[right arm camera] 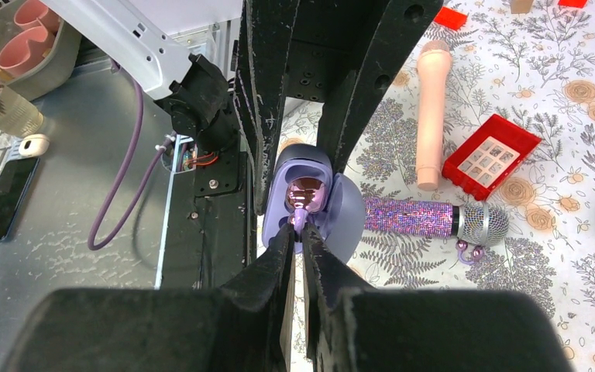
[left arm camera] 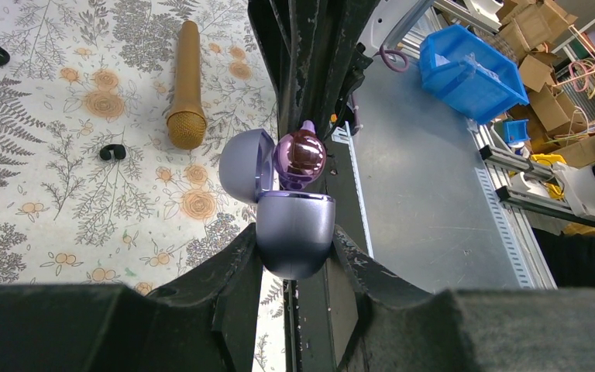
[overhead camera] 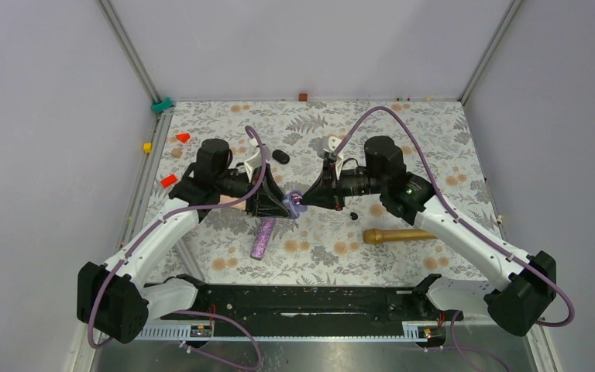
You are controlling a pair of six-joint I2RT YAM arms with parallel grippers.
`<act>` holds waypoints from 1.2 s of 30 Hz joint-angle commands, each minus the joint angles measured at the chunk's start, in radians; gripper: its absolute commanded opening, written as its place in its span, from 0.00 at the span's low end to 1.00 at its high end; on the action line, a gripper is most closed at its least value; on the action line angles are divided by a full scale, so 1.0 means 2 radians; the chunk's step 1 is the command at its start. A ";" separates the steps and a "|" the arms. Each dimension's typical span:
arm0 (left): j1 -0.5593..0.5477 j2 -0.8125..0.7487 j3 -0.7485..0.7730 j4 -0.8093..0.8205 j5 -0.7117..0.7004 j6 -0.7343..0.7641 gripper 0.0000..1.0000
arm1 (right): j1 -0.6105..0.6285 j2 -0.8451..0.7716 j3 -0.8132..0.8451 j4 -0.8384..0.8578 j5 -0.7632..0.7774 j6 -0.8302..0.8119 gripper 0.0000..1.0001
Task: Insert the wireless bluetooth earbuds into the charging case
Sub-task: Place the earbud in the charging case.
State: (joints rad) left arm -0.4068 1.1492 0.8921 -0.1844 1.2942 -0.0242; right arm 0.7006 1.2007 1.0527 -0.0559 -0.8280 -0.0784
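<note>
My left gripper is shut on the base of a lavender charging case, held above the mat with its lid swung open. A shiny purple earbud sits at the case's mouth. My right gripper is shut on the stem of this earbud and meets the case head-on. From above, both grippers converge on the case at mid-table. Another small purple earbud lies on the mat by the glitter microphone's head.
A purple glitter microphone lies below the case, a gold microphone to the right, a peach one and a red tray under the left arm. A black oval capsule and a tiny black piece rest on the mat.
</note>
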 commanded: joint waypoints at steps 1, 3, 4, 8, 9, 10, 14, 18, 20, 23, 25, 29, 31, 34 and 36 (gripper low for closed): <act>-0.004 0.000 0.000 0.022 0.010 0.003 0.00 | 0.007 0.001 0.000 0.024 0.000 0.002 0.11; -0.003 0.000 0.000 0.022 0.010 0.003 0.00 | 0.007 0.000 -0.001 0.023 -0.002 0.002 0.11; -0.003 0.000 0.000 0.022 0.010 0.003 0.00 | 0.007 0.000 -0.001 0.024 -0.003 0.002 0.11; -0.004 -0.001 0.000 0.022 0.009 0.004 0.00 | 0.007 -0.001 -0.001 0.023 -0.010 0.005 0.10; -0.004 -0.001 0.000 0.022 0.009 0.004 0.00 | 0.008 0.000 -0.002 0.023 -0.011 0.005 0.10; -0.003 -0.001 -0.001 0.022 0.008 0.004 0.00 | 0.007 0.000 -0.002 0.023 -0.012 0.007 0.10; -0.003 -0.002 -0.001 0.022 0.008 0.003 0.00 | 0.008 0.002 -0.005 0.047 -0.013 0.015 0.10; -0.003 -0.002 -0.001 0.022 0.008 0.004 0.00 | 0.009 0.007 -0.006 0.051 -0.016 0.018 0.10; -0.004 -0.002 -0.001 0.022 0.009 0.004 0.00 | 0.010 0.009 -0.006 0.048 -0.016 0.016 0.10; -0.004 -0.003 -0.001 0.022 0.010 0.004 0.00 | 0.011 0.012 -0.005 0.046 -0.018 0.013 0.10; -0.004 -0.005 -0.001 0.022 0.010 0.005 0.00 | 0.011 0.013 -0.004 0.042 -0.019 0.011 0.10; -0.004 -0.007 -0.003 0.022 0.009 0.008 0.00 | 0.011 0.013 -0.001 0.034 -0.025 0.005 0.09; -0.004 -0.008 -0.003 0.022 0.009 0.009 0.00 | 0.010 0.012 -0.001 0.032 -0.032 0.002 0.08; -0.004 -0.010 -0.003 0.022 0.010 0.009 0.00 | 0.011 0.011 0.001 0.032 -0.035 -0.003 0.08; -0.004 -0.011 -0.003 0.022 0.010 0.009 0.00 | 0.011 0.011 0.002 0.015 -0.035 -0.005 0.08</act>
State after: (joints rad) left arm -0.4114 1.1492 0.8894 -0.1848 1.2938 -0.0231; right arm 0.7101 1.2224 1.0420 -0.0105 -0.8593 -0.0624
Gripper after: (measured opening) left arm 0.330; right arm 0.102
